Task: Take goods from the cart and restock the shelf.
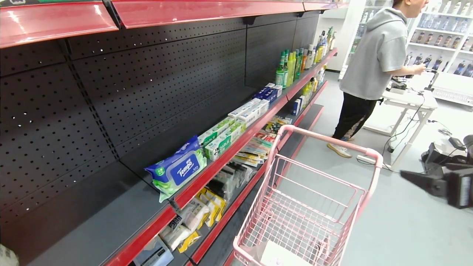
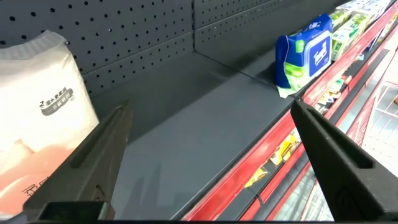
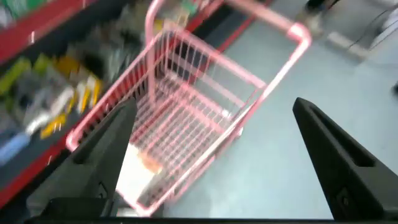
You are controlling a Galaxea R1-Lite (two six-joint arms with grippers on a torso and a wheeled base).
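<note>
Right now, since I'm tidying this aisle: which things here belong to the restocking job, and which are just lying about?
Job in hand:
- pink cart
- white item lying in it
- grey shelf
- white tissue pack on that shelf
- left gripper, open
- right gripper, open

Lying about:
- white desk
- floor cables

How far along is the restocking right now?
Done: a white tissue pack sits on the shelf beside the open, empty left hand. In hand: nothing; the right hand is moving, open, to the right of the pink cart. Left: at least one white package lies in the cart.
</note>
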